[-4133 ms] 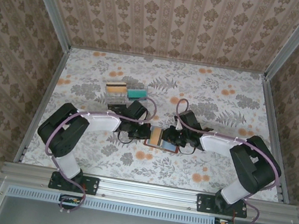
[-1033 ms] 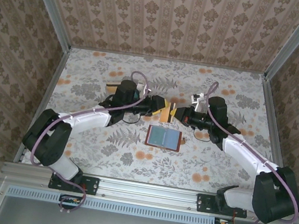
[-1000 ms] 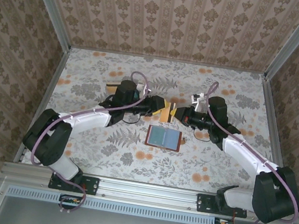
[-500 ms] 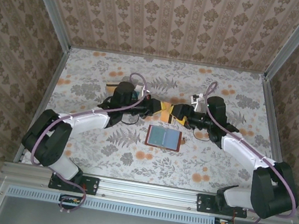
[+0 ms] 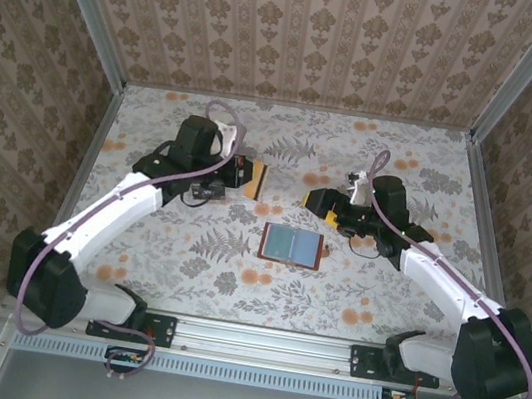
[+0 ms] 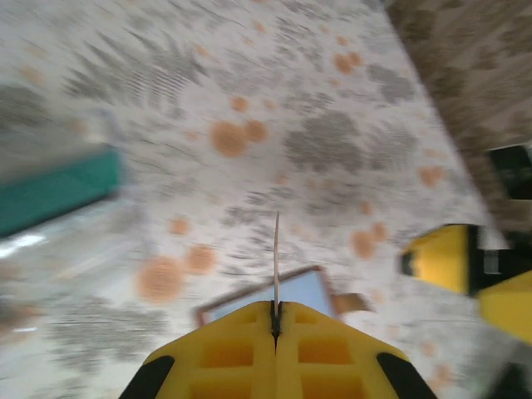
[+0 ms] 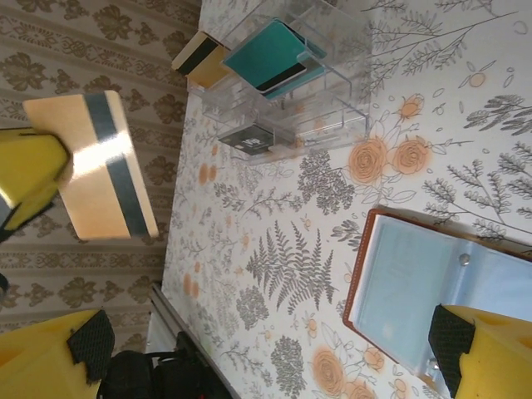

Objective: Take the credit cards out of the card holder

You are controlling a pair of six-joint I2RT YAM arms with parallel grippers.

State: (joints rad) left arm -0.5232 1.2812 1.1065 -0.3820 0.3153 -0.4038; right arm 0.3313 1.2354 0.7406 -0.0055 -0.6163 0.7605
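Observation:
The card holder (image 5: 291,245) lies open on the table, brown-edged with a blue-grey inside; it also shows as the card holder (image 7: 416,278) and, blurred, the card holder (image 6: 303,291). My left gripper (image 5: 246,175) hangs above the table at the back left, shut on a tan credit card (image 5: 257,178) with a dark stripe. That card (image 7: 104,166) stands on edge between the yellow fingers of my left gripper (image 6: 276,309). My right gripper (image 5: 312,202) is open with nothing in it, just behind the holder's right half, and my right gripper (image 7: 266,353) looks down over it.
A clear plastic organizer (image 7: 332,108) stands at the back left, holding a teal card (image 7: 266,54), a tan card (image 7: 199,54) and a dark card (image 7: 249,140). Patterned walls and metal rails enclose the table.
The right gripper opened and let go of the tan card. The left gripper shut on it and carried it left and back, away from the right gripper.

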